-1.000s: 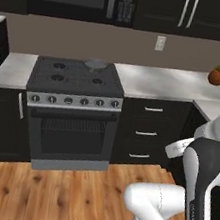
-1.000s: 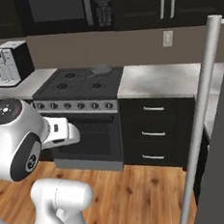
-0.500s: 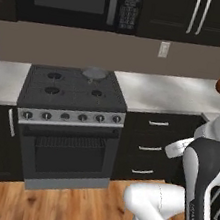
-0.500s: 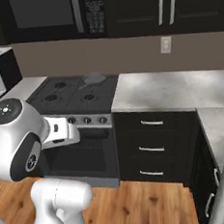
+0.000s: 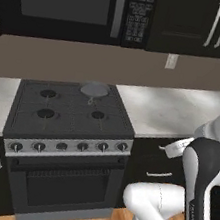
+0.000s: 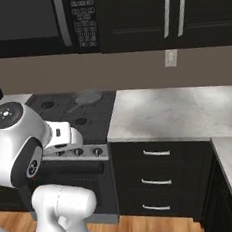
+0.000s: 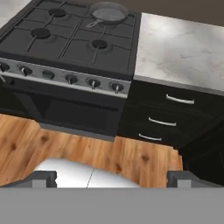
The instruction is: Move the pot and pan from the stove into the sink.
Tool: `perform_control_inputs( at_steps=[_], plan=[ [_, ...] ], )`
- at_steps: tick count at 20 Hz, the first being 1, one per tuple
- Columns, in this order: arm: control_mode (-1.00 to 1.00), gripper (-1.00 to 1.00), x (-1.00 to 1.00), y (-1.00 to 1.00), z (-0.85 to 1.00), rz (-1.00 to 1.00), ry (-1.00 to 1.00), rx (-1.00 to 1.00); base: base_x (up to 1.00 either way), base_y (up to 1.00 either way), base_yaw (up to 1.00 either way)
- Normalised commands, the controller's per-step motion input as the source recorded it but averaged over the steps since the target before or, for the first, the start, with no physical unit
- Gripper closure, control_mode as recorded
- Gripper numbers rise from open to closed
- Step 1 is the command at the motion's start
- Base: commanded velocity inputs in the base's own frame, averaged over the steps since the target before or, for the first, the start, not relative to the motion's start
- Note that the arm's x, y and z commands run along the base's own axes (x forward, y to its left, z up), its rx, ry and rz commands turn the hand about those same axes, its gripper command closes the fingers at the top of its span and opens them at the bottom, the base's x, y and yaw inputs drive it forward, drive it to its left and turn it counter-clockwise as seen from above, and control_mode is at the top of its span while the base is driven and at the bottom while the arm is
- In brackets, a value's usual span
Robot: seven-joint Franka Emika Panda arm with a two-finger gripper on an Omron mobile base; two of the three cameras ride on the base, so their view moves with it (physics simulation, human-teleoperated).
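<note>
On back-right burner of stove sits pan, handle toward front; gripper well short, over wood floor; jaws spread wide, empty.

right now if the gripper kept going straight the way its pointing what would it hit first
Probably the stove: the open gripper looks down toward its knob strip and oven door, with nothing between. Depth is unclear, so it could meet the wooden floor instead.

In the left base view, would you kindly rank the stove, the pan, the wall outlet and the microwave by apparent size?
1. Stove, nearest the camera.
2. Microwave, partly cropped, so its place is unsure.
3. Pan.
4. Wall outlet.
</note>
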Motion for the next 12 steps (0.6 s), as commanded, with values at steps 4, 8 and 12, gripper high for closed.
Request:
perform_control_inputs(
  at_steps=[4,8,12],
  plan=[
    [1.00,-1.00,0.00,0.00,0.00,0.00,0.00,0.00,0.76,0.36,-0.07],
    [1.00,-1.00,0.00,0.00,0.00,0.00,0.00,0.00,0.63,0.34,-0.06],
    [1.00,-1.00,0.00,0.00,0.00,0.00,0.00,0.00,0.23,0.13,-0.04]
  ],
)
